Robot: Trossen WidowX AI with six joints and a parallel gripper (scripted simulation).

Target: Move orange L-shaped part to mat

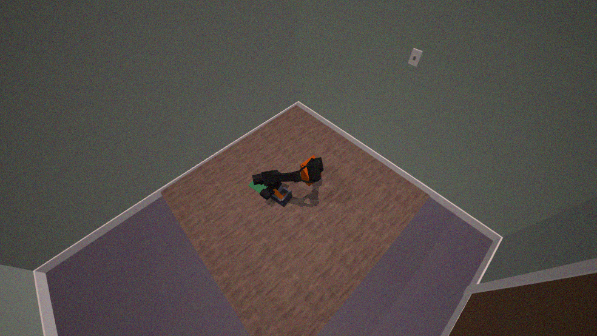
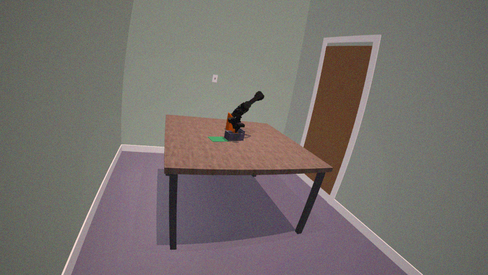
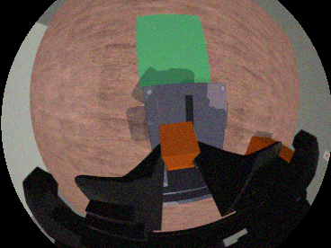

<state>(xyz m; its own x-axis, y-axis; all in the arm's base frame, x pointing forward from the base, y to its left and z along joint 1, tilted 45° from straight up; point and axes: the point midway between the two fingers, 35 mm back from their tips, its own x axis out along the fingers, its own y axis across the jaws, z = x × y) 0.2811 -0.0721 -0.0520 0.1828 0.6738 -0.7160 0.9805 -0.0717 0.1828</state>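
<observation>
Two black fingers of the hand [image 3: 183, 165] grip the orange L-shaped part [image 3: 178, 146] over the grey tray [image 3: 210, 117]; no writing shows

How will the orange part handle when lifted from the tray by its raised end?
Probably stiff: the orange part looks a straight-edged solid block, its end tipped up between the fingers of the end effector. Pinched at one end, the rest may pivot in the grip. It could catch the grey tray pocket if pulled aslant.
</observation>
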